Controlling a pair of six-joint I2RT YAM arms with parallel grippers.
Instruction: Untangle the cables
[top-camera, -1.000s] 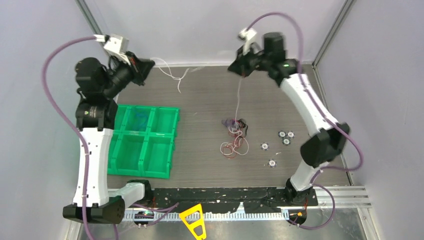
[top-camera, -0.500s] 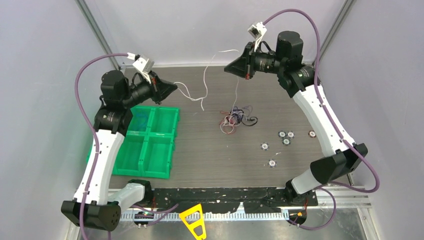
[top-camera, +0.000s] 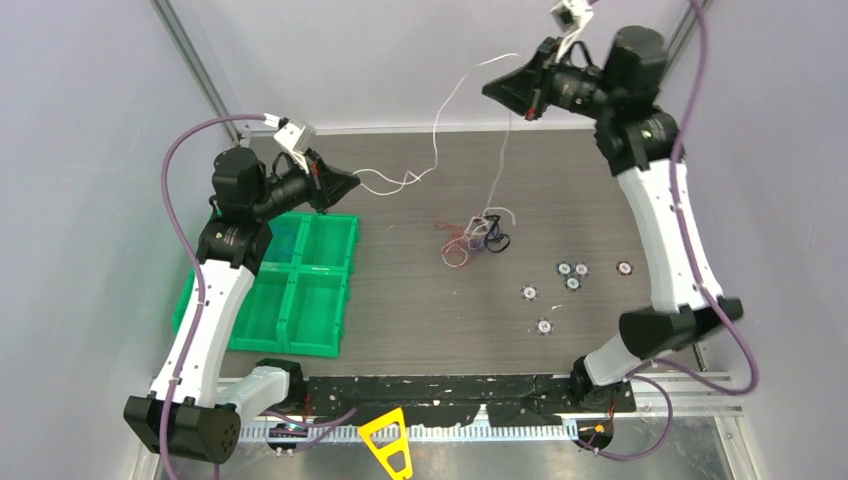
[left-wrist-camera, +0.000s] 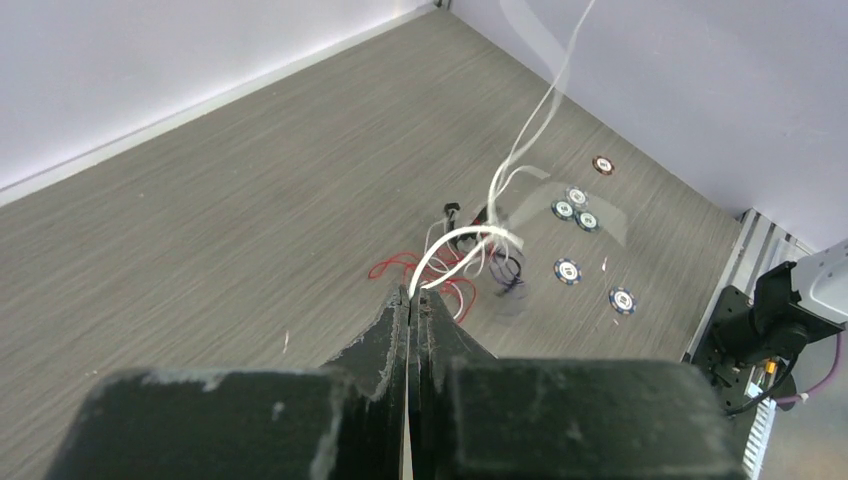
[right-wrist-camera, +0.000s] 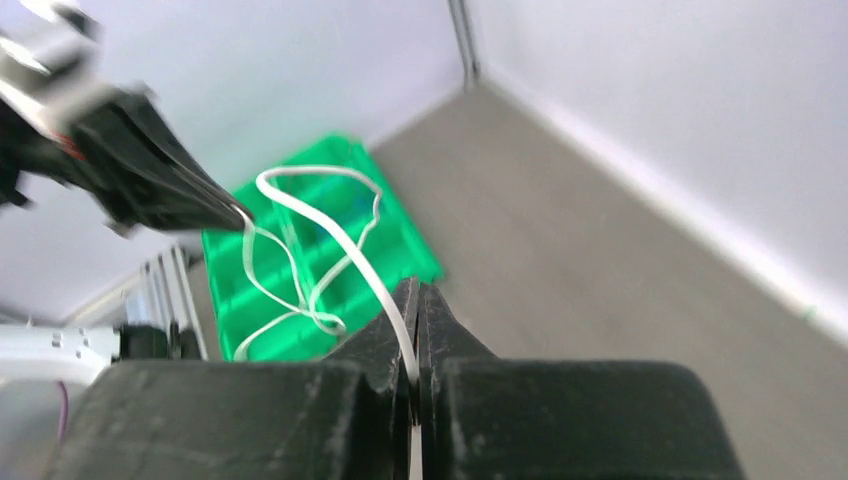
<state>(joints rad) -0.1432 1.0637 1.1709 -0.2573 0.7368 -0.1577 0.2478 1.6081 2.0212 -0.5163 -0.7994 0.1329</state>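
Cables (top-camera: 475, 238) central on table (top-camera: 400, 310), off edges

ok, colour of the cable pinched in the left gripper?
White. The cable shows best in the left wrist view.

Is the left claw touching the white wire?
Touching. The left wrist view shows the white cable pinched between the shut jaws of the left gripper, running out from their tips.
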